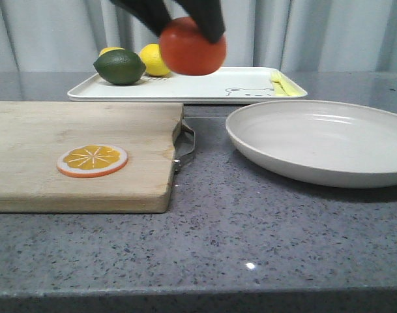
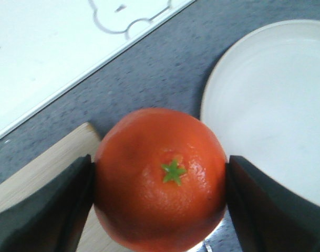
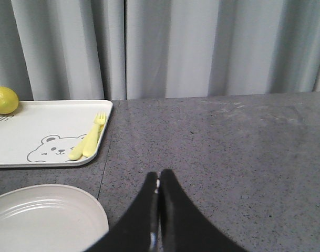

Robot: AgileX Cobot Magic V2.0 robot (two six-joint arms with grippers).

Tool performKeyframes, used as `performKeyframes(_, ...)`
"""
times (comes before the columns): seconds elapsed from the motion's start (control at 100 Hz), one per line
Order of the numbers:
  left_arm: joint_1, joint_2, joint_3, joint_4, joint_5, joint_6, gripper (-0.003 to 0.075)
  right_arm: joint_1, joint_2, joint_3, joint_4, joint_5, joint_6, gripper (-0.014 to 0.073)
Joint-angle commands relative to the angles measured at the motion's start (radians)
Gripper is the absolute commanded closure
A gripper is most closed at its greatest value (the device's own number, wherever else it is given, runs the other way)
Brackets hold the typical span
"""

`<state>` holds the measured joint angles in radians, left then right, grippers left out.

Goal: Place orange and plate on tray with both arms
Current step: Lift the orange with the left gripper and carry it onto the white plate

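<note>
My left gripper (image 1: 185, 16) is shut on the orange (image 1: 192, 45) and holds it in the air above the cutting board's right edge. In the left wrist view the orange (image 2: 162, 178) sits between both black fingers (image 2: 41, 210), stem up. The off-white tray (image 1: 205, 91) with the bear drawing stands at the back. The beige plate (image 1: 322, 140) lies on the counter at the right, in front of the tray. My right gripper (image 3: 158, 181) is shut and empty, high over the counter beside the plate (image 3: 44, 218); it is out of the front view.
A green lime (image 1: 120, 67) and two yellow lemons (image 1: 154, 60) lie on the tray's left part; a yellow fork and spoon (image 1: 284, 85) lie at its right end. A wooden cutting board (image 1: 74, 153) with an orange slice (image 1: 92, 160) lies front left.
</note>
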<state>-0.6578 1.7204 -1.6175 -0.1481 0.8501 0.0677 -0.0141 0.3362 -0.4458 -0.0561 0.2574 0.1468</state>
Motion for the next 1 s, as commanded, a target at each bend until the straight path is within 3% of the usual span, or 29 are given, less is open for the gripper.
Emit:
performKeyframes(0.0, -0.051, -0.035, -0.062, -0.027, -0.037, 0.002, 0.0427, -0.007, 0.016, -0.033, -0.008, -0.078, -0.002, 0.0654)
performKeyframes(0.48, -0.18, 0.109, -0.135, -0.118, -0.035, 0.002, 0.0428, -0.007, 0.016, -0.033, -0.008, -0.082, -0.002, 0.0654)
performKeyframes(0.89, -0.196, 0.166, -0.135, -0.118, -0.088, 0.002, 0.0426, -0.007, 0.016, -0.033, -0.008, -0.083, -0.002, 0.0654)
performKeyframes(0.99, -0.196, 0.166, -0.135, -0.118, -0.097, 0.002, 0.0386, -0.007, 0.016, -0.033, -0.008, -0.083, -0.002, 0.0654)
